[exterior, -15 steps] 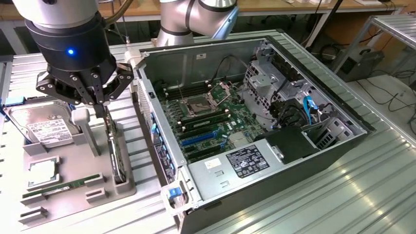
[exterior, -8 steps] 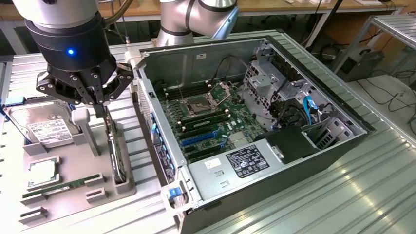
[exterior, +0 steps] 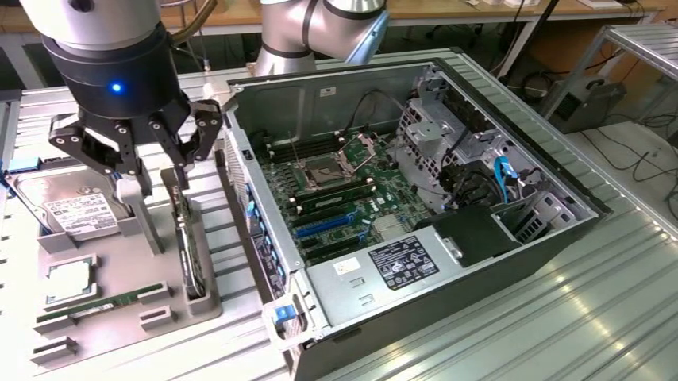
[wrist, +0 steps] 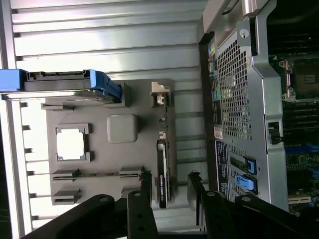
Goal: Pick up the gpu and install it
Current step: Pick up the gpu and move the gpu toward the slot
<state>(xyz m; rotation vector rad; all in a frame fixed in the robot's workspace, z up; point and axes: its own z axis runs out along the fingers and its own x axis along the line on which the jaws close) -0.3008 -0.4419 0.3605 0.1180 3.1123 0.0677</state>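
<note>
The gpu (exterior: 189, 254) is a thin black card standing on edge in a slot of the grey parts tray (exterior: 148, 325), at the side nearest the computer case. In the wrist view the gpu (wrist: 163, 174) shows edge-on as a narrow black strip. My gripper (exterior: 152, 178) hangs open just above the tray, over the card's far end. In the wrist view my gripper (wrist: 170, 191) has one black finger on each side of the card, with a gap to each, and nothing is held.
The open computer case (exterior: 424, 198) lies to the exterior view's right of the tray, its motherboard showing blue slots (exterior: 323, 226). On the tray are a hard drive (exterior: 69, 206), a processor (exterior: 66, 279) and a green memory stick (exterior: 101, 305). The case's perforated wall (wrist: 239, 99) is close beside the gpu.
</note>
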